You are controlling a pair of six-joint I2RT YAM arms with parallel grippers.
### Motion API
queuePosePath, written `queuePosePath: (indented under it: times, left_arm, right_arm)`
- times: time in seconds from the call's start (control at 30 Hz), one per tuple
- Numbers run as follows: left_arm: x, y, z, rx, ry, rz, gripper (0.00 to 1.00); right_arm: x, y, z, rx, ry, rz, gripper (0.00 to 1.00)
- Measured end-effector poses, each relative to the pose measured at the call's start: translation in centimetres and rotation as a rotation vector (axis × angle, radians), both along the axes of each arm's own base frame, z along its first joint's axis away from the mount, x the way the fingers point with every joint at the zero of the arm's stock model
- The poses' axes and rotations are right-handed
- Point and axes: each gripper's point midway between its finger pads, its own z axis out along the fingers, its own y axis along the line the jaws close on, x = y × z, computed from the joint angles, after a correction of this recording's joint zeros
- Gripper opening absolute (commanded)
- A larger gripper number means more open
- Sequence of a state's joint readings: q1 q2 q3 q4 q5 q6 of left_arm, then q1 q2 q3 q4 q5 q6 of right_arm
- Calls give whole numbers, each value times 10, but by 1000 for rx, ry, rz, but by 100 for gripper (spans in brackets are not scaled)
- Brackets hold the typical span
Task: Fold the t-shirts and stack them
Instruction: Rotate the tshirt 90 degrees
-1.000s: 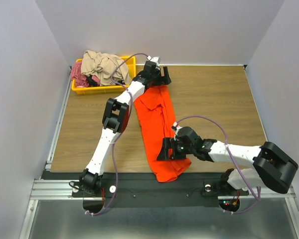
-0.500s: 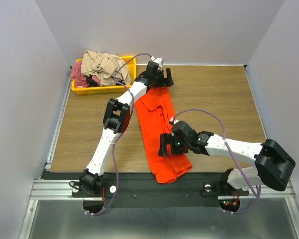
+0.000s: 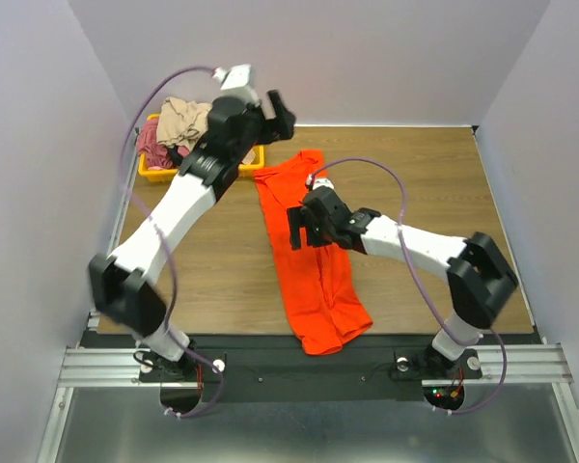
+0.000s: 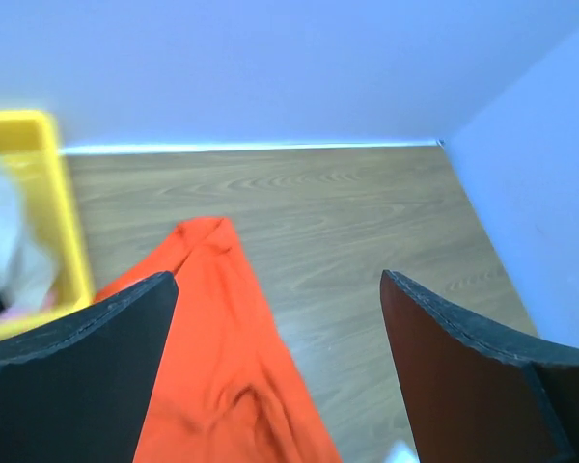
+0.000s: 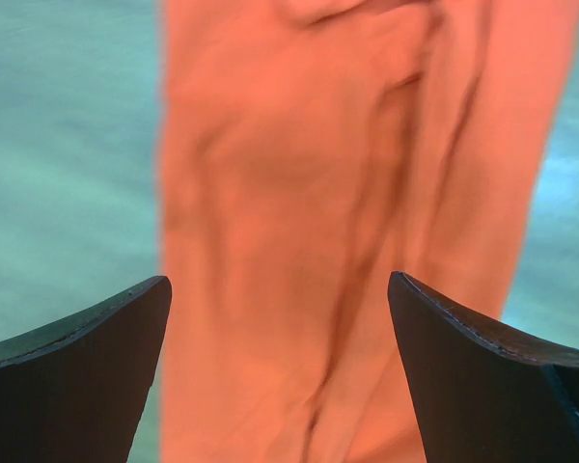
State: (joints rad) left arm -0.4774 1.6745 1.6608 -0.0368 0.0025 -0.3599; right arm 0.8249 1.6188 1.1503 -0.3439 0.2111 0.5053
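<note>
**Both jaws released, orange shirt on the table**

My left gripper point(image 3: 282, 116) hangs high over the table's point(image 3: 415, 174) far edge, beside the yellow bin point(image 3: 151, 175). Its jaws are spread wide with nothing between them. My right gripper point(image 3: 302, 231) hovers low over the orange t-shirt point(image 3: 314, 285), jaws parted and holding no cloth. The shirt lies in a long, creased strip down the middle of the table. A beige shirt point(image 3: 185, 120) and a pink garment point(image 3: 151, 145) sit heaped in the bin.
</note>
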Motion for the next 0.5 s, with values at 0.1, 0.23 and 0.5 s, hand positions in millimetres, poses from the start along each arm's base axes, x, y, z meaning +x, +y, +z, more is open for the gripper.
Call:
queuePosePath:
  times: [0.1,0.23,0.5]
  left_arm:
    - [-44,45,1,-40,-27,120,99]
    - [-70,75,-59,-15,55,209,99]
    - [-71,84,-138,91,220,232,99]
  right_arm:
    - [34,-7,-19,-77,6,-22,100]
    - [78,-14,-35,-147,1,-52,100]
    - [146,-4,-72,-280,-49,-44,100]
